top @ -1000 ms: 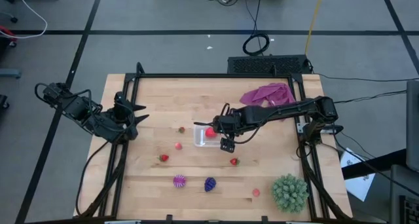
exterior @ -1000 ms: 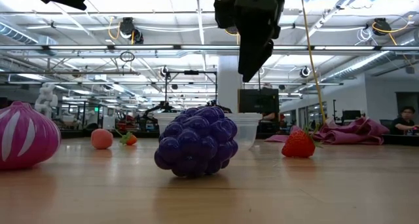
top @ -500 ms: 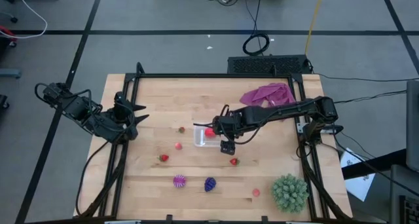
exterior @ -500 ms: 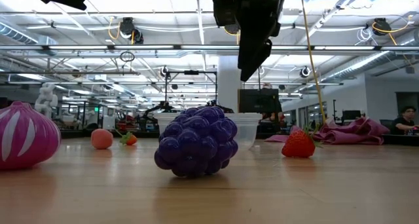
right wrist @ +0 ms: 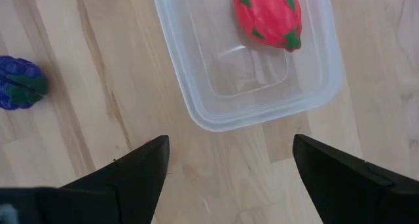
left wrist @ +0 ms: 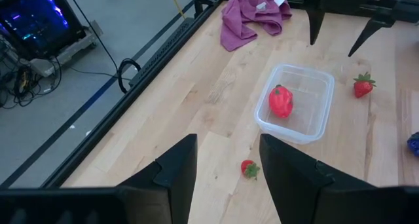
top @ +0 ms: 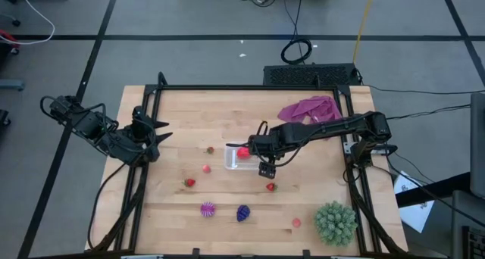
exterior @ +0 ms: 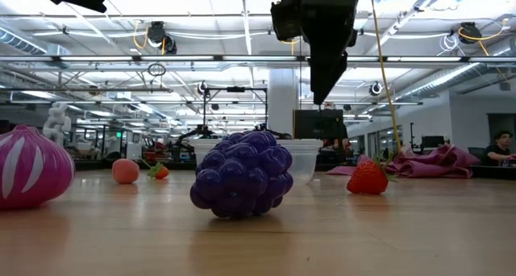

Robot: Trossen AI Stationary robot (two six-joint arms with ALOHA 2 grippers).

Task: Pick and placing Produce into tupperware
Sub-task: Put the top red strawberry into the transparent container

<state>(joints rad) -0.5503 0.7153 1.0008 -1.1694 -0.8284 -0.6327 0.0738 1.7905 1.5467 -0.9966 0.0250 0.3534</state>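
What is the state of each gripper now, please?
Left gripper: open, holding nothing, waiting at the table's left edge.
Right gripper: open, holding nothing, above the tupperware.

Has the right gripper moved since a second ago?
Yes, slightly. In the high view the right gripper, open and empty, has drifted toward the table's right side, away from the clear box, which stayed put with one red fruit inside.
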